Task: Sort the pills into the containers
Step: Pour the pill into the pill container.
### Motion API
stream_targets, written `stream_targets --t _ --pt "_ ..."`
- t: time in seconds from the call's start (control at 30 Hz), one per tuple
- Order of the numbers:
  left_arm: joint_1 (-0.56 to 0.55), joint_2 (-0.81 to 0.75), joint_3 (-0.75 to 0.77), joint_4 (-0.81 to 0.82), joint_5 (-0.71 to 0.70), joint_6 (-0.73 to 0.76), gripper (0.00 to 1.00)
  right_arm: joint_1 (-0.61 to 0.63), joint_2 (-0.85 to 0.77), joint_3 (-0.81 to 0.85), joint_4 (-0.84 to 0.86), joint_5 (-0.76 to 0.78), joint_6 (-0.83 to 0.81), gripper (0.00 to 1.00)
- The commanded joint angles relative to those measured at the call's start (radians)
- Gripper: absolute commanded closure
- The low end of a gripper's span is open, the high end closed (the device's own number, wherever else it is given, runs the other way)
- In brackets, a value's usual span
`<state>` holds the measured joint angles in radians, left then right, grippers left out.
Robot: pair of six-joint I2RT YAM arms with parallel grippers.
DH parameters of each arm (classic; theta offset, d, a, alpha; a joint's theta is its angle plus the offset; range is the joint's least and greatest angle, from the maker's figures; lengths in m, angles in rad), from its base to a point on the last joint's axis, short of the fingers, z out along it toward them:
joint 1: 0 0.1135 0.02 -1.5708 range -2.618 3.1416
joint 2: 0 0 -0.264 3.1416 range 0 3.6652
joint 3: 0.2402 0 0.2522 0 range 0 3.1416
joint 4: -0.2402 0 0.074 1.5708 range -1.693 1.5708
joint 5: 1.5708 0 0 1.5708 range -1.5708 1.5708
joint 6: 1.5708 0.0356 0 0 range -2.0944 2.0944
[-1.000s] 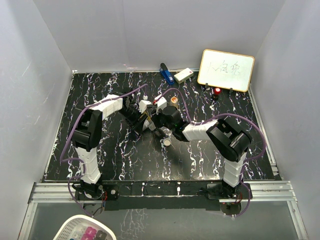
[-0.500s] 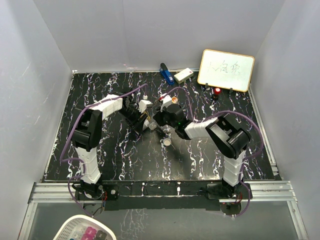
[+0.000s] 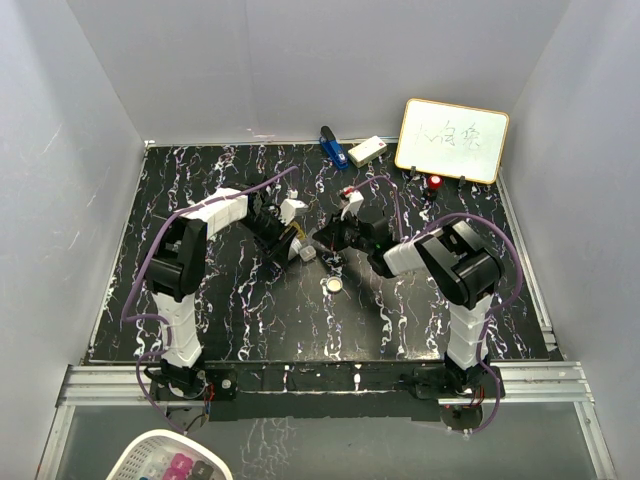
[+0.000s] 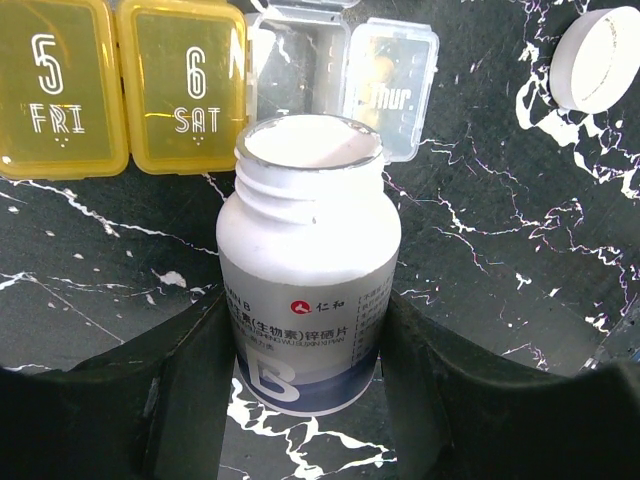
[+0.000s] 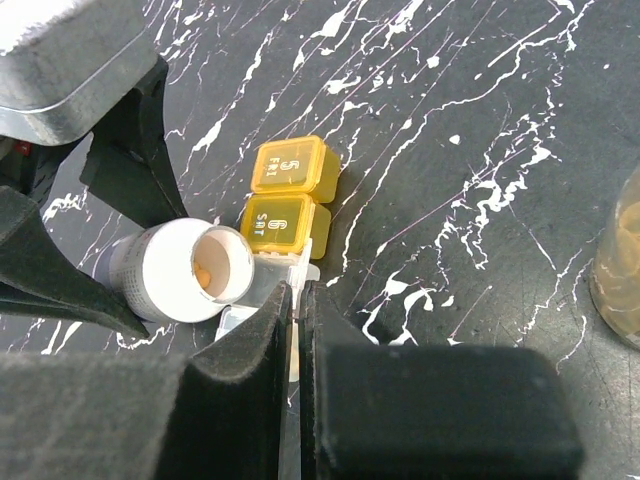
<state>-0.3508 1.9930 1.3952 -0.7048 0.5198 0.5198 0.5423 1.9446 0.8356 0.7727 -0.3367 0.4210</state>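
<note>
On the black counter [image 3: 230, 310], left gripper [image 4: 308, 345] pinches the open bottle [image 4: 310, 250] by the pill box [image 4: 120, 90]; right gripper [image 5: 298, 300] is pressed together.

L arm: you reached it inward, forearm angled right | L gripper [image 4: 308, 318]: you had its fingers [image 4: 190, 385] clamped on either side of a white bottle [image 4: 310, 240] | R arm: you folded it left, wrist low | R gripper [image 5: 300, 300]: you had its jaws pressed together, tips near your left gripper's.
</note>
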Motion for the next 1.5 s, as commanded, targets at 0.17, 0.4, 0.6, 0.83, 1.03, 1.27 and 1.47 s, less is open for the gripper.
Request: stream_targets --t 0.17,0.4,0.6,0.83,1.03,1.27,1.47 --pt "0.003 0.040 0.040 -0.081 -0.051 0.001 1.00 -0.001 -0.083 -0.027 0.046 -0.015 -0.041 1.00" --pt "-0.007 0.057 0.150 -0.185 -0.143 -0.038 1.00 0.001 -0.105 -0.033 0.017 0.007 -0.085 1.00" --pt "-0.031 0.061 0.251 -0.240 -0.141 -0.066 1.00 0.000 -0.104 -0.030 0.014 0.008 -0.096 1.00" --pt "-0.070 0.019 0.327 -0.297 -0.160 -0.119 1.00 0.003 -0.110 -0.032 0.015 0.012 -0.098 1.00" --pt "-0.123 -0.022 0.305 -0.320 -0.179 -0.123 1.00 0.007 -0.103 -0.029 0.021 0.016 -0.097 1.00" --pt "-0.136 -0.046 0.240 -0.291 -0.193 -0.132 1.00 0.011 -0.103 -0.029 0.024 0.025 -0.098 1.00" --pt "-0.137 -0.036 0.221 -0.292 -0.226 -0.145 1.00 0.015 -0.110 -0.028 0.023 0.028 -0.104 1.00"
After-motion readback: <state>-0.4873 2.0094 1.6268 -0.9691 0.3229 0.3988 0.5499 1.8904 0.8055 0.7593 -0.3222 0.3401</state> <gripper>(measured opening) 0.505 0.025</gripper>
